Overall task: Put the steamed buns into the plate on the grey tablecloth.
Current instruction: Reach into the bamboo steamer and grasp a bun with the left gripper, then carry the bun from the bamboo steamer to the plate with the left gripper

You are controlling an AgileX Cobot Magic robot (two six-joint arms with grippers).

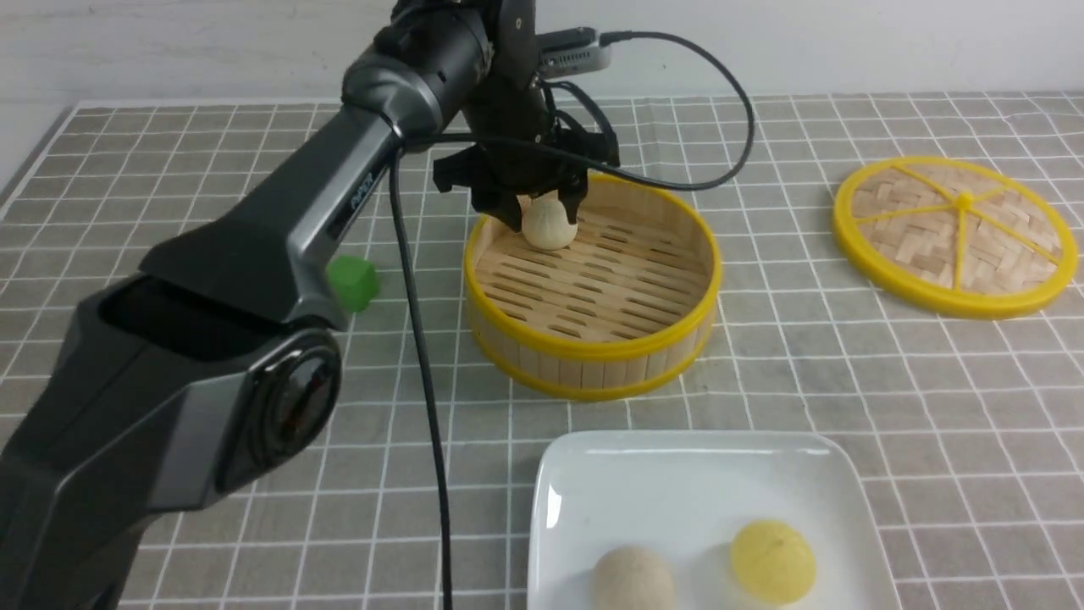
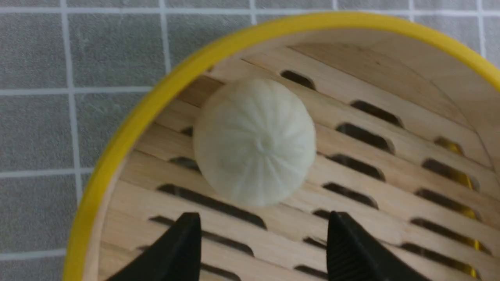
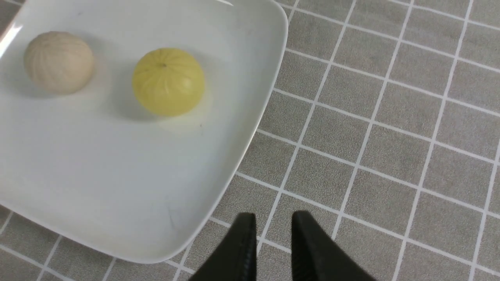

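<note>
Cream bun point(image 2: 254, 142) is sitting knot-up, no long axis, at 11 o'clock in steamer point(image 1: 593, 373); left gripper point(image 2: 265, 218) hanging jaws-apart beside it, right gripper point(image 3: 273, 218) narrowly parted, empty.

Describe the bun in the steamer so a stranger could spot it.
Find the yellow-rimmed bamboo steamer in the middle of the grey tablecloth. By its far left wall, under the left gripper, sits a cream-white pleated bun. It alone is inside; the tan bun and the yellow bun lie on the white plate.
</note>
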